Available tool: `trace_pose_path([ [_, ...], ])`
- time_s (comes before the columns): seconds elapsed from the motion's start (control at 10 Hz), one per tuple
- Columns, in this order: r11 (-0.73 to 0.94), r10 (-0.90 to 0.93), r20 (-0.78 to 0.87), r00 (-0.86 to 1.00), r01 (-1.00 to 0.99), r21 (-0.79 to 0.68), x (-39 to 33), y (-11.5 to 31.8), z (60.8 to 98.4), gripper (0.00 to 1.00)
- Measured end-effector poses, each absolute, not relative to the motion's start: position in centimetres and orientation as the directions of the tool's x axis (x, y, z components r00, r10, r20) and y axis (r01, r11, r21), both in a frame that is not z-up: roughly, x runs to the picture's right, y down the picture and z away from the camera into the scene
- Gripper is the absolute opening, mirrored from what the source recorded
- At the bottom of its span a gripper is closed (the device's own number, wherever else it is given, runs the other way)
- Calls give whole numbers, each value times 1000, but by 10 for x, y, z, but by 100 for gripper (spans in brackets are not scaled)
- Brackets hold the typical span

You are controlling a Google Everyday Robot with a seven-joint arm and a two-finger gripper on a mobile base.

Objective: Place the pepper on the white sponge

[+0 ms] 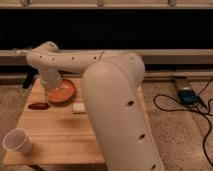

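The pepper [38,105] is small and dark red. It lies on the wooden table [55,135] near the left edge, just left of the orange bowl [63,93]. The white sponge [78,107] lies flat in front of the bowl, to the pepper's right. My gripper [50,88] hangs from the white arm over the bowl's left rim, above and slightly right of the pepper, open and holding nothing. The arm's wrist hides most of the fingers.
A white paper cup [16,140] stands at the table's front left corner. My bulky arm [117,115] covers the table's right half. A black box with cables [187,96] lies on the floor to the right. A dark wall and ledge run behind.
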State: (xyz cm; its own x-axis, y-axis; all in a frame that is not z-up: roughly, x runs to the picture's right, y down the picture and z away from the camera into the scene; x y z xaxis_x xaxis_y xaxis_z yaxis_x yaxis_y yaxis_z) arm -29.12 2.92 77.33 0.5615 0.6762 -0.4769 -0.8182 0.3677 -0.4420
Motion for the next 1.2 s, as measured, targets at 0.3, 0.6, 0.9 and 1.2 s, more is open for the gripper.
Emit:
trace_pose_path([
  [0.3, 479, 591, -362, 721, -674, -562, -350, 21, 805, 65],
  [0.6, 551, 494, -258, 830, -528, -646, -393, 44, 834, 65],
  [0.9, 599, 429, -176, 886, -425, -679, -430, 60, 844, 65],
  [1.2, 620, 413, -144, 899, -394, -679, -451, 60, 846, 65],
])
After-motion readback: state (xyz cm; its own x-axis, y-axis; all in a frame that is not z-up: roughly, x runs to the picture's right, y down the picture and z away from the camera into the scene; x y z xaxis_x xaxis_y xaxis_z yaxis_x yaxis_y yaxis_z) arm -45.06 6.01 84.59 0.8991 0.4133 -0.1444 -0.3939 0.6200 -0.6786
